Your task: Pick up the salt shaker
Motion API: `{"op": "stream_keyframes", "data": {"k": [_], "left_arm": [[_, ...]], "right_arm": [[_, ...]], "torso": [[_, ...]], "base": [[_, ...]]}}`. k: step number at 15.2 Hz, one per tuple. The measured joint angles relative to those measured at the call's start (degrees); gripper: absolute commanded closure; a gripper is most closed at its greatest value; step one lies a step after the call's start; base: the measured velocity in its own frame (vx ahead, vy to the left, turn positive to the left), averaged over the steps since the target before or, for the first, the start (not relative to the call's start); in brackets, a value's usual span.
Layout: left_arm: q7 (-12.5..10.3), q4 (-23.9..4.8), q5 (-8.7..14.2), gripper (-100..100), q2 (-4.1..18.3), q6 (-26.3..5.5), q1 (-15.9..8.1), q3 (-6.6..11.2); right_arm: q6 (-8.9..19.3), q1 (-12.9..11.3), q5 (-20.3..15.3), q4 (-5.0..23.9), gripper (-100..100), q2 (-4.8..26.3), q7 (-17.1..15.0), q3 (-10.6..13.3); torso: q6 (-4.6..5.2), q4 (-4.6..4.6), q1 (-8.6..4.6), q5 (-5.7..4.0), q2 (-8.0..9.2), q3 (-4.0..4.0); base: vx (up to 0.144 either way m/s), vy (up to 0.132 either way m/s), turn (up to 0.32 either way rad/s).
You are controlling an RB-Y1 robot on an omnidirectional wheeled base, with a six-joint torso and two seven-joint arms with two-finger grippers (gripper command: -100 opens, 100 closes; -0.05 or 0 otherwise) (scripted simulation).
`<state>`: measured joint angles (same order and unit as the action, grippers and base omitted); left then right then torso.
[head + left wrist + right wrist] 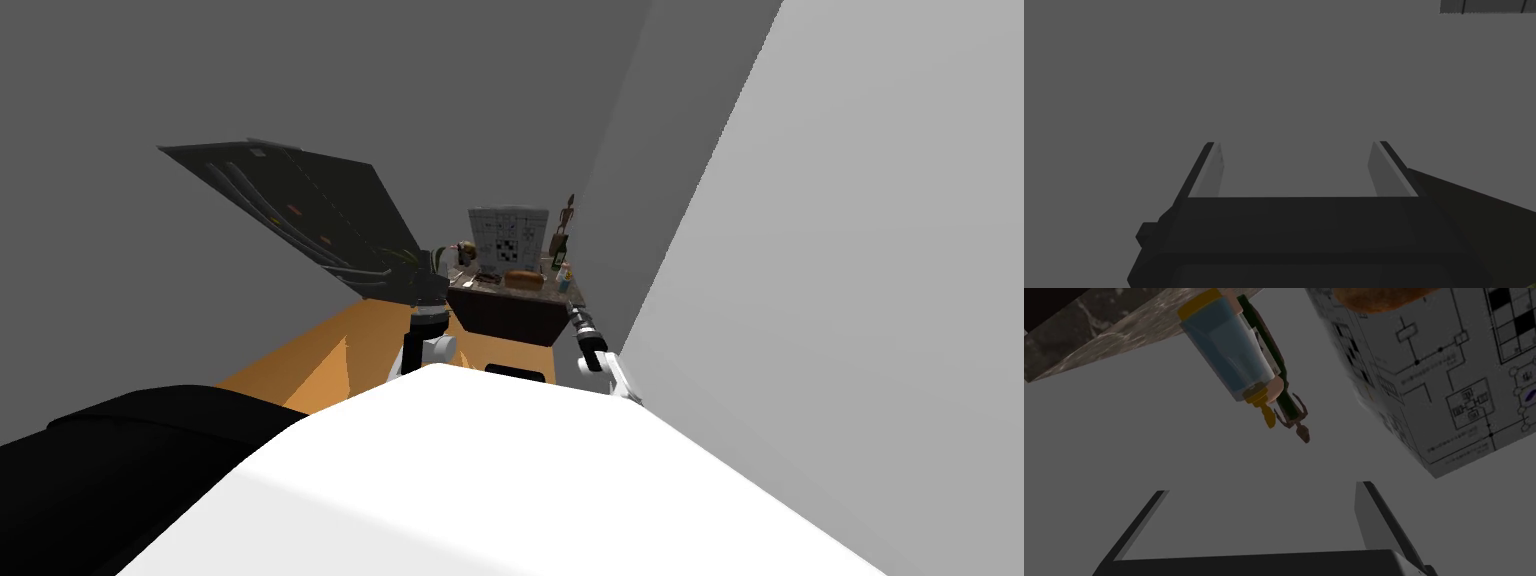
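Left gripper (pixel 1294 143): fingers spread wide, nothing between them; facing a flat grey surface, off by the countertop's left front corner.
Right gripper (pixel 1261 488): fingers parted and empty; short of the marbled countertop (pixel 1099 333), by its right front corner, close beside the grey wall (pixel 800 300).
Salt shaker (pixel 1226 350): taken to be the pale blue see-through container with yellow ends; standing at the countertop's right edge, toward the front corner; ahead of the right fingers, beyond their tips, well apart.
Long axis: upright off the countertop, roughly crosswise to the line between the two right fingers; likely a side grip after a straight reach.
Nearer arm: right, plainly.
Behind: dark green bottle (pixel 1288 405), well back from the shaker, with a gap between them.
Farther: printed box (pixel 1449 378) and brown loaf (pixel 1384 298), toward the countertop's middle.
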<state>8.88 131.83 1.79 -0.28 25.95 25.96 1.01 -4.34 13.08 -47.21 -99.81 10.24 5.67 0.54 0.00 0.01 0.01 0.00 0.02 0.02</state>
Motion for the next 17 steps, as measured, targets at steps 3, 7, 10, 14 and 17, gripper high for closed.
{"op": "stream_keyframes", "data": {"k": [3, 7, 10, 14, 17], "left_arm": [[0.0, 0.0, 0.0, 0, 0.0, 0.0, 0.0, 0.0], [0.0, 0.0, 0.0, 0, 0.0, 0.0, 0.01, 0.0], [0.0, 0.0, 0.0, 0, 0.0, 0.0, 0.01, 0.0], [0.0, 0.0, 0.0, 0, 0.0, 0.0, 0.02, 0.0], [0.0, 0.01, 0.0, 0, 0.01, 0.01, 0.04, 0.01]], "right_arm": [[1.01, -1.47, -3.41, 2.52, -100, -0.29, 0.99, -0.17], [2.36, -3.21, -7.61, 5.28, -100, -0.55, 2.23, -0.32], [3.73, -4.99, -11.13, 7.63, -100, -0.48, 3.35, -0.32], [5.5, -7.07, -15.16, 9.94, -100, -0.4, 4.6, -0.29], [6.93, -9.09, -18.27, 11.68, -100, 0.0, 5.61, -0.35]], "torso": [[0.0, -0.02, 0.0, 0.0, -0.09, -0.05], [-0.01, -0.05, -0.01, -0.01, -0.24, -0.14], [-0.01, -0.1, -0.05, -0.01, -0.47, -0.27], [-0.01, -0.14, -0.09, -0.02, -0.67, -0.38], [-0.03, -0.24, -0.04, 0.0, -1.26, -0.7]], "base": [[0.016, 0.0, 0.007], [0.059, -0.005, 0.013], [0.102, -0.009, 0.022], [0.149, -0.012, 0.035], [0.3, -0.01, 0.057]]}}
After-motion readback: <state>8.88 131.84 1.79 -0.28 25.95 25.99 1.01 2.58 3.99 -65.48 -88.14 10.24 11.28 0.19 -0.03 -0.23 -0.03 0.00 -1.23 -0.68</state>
